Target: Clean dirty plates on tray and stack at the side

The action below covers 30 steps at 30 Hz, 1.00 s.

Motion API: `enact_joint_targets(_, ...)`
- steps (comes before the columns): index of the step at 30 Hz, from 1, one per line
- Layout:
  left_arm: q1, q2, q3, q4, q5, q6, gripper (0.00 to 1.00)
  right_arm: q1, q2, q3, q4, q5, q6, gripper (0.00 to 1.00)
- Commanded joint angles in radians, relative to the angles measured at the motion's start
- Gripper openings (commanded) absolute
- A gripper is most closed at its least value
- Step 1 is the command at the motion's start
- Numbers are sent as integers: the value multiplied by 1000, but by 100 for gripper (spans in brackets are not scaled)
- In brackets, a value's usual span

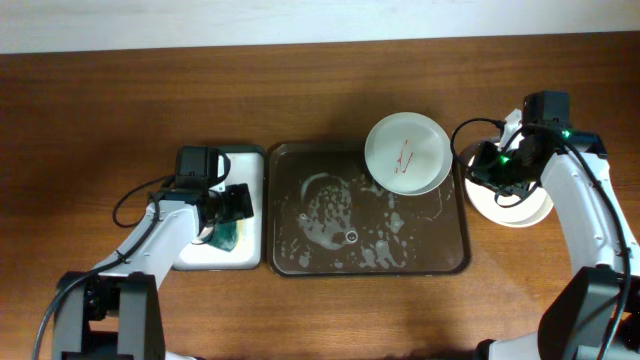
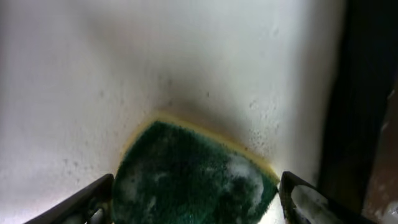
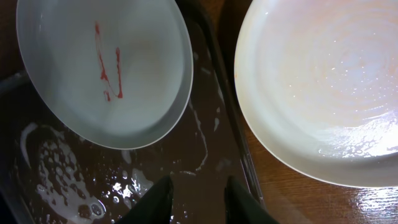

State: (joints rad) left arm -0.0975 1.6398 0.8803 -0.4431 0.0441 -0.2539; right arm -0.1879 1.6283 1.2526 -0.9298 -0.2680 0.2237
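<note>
A pale plate (image 1: 407,152) (image 3: 106,68) with a thin red smear at its centre leans over the far right corner of the dark brown tray (image 1: 300,250) (image 3: 186,149), which is streaked with foam. Just right of the tray, a cream plate (image 1: 520,210) (image 3: 323,81) sits on the table, partly under my right arm. My right gripper (image 1: 478,178) (image 3: 200,199) hovers over the tray's right rim, open a little with nothing between its fingers. My left gripper (image 1: 232,215) (image 2: 196,202) is open, low over a green sponge (image 1: 225,237) (image 2: 193,174) that lies between its fingers.
The sponge rests on a smaller white tray (image 1: 240,160) (image 2: 186,62) that stands against the brown tray's left side. Wet wooden table (image 1: 100,120) (image 3: 298,193) surrounds both trays. Cables loop beside each arm.
</note>
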Motion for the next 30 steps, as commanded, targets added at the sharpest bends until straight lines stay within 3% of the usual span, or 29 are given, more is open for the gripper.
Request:
enact_joint_targets(1,-3,-13,-1,-11,-8,1,82,5,-16,-9,0,-9,-10,29)
enact_joint_targets(5,-3,-15,0,-16,-7,1,77,5,-16,-9,0,-9,-11,30)
enact_joint_targets(10,-3,-58,31,-116,-8,32,80,5,-16,-9,0,-9,-11,29)
enact_joint_targets(17,-3,-97,40,-217,-7,113,97,5,-16,-9,-1,-9,-11,29)
enact_joint_targets(21,-3,-97,39,-294,-8,117,96,5,-16,-9,-1,-9,-10,29)
enact_joint_targets(30,-3,-97,4,-309,-16,117,95,5,-16,-9,-8,-9,-10,29)
